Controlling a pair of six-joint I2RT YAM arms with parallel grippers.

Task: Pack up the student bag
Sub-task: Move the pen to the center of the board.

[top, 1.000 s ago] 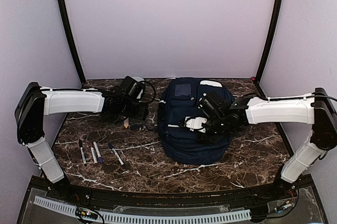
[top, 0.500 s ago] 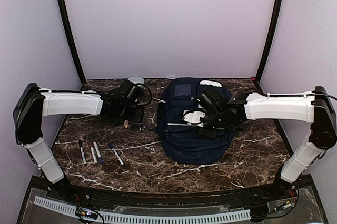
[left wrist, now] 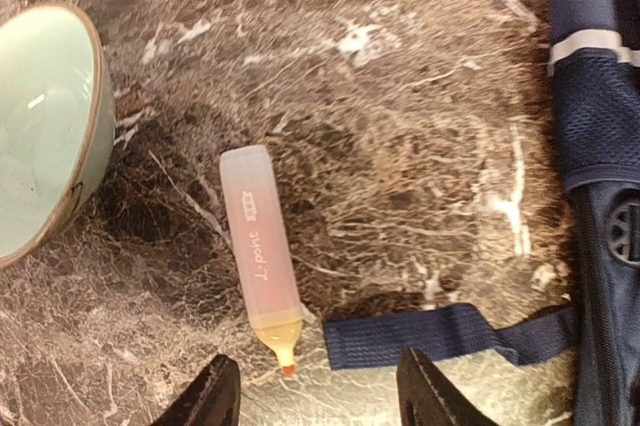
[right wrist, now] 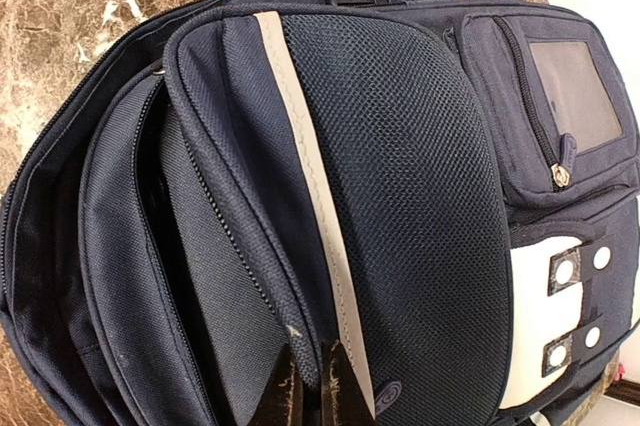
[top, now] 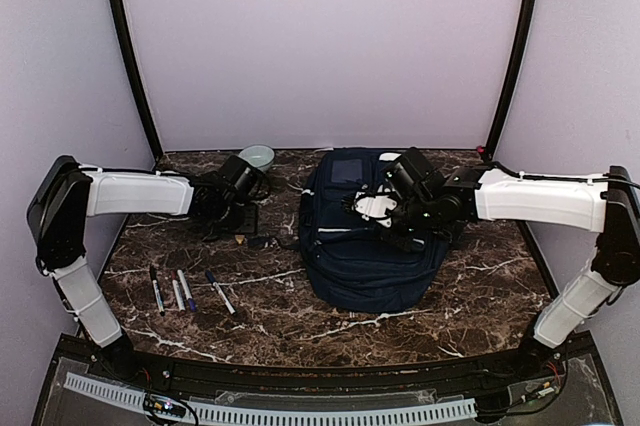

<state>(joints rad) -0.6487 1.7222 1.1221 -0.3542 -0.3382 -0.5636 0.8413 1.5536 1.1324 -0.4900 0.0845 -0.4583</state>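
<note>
Top external view: one student bag (top: pixel 365 256) was seen lying flat at the middle of the desk (top: pixel 300 321). Its long axis ran from the near edge toward the far wall, with the small window pocket at the far end. Four pens (top: pixel 185 289) were counted side by side at the near left, well apart from the bag. One pale green bowl (top: pixel 257 156) was set at the far left, and one highlighter (top: pixel 240 239) lay just left of the bag. The left arm (top: pixel 140 193) was stretched over the highlighter, the right arm (top: pixel 540 201) over the bag.

Left wrist view: the left fingers (left wrist: pixel 212 401) were spread wide with nothing between them. The highlighter's orange tip was pointed toward them, and a loose strap (left wrist: pixel 440 334) lay just beside it.

Right wrist view: the right fingers (right wrist: pixel 288 391) were nearly closed, pinched on the zip edge of a pocket flap.
</note>
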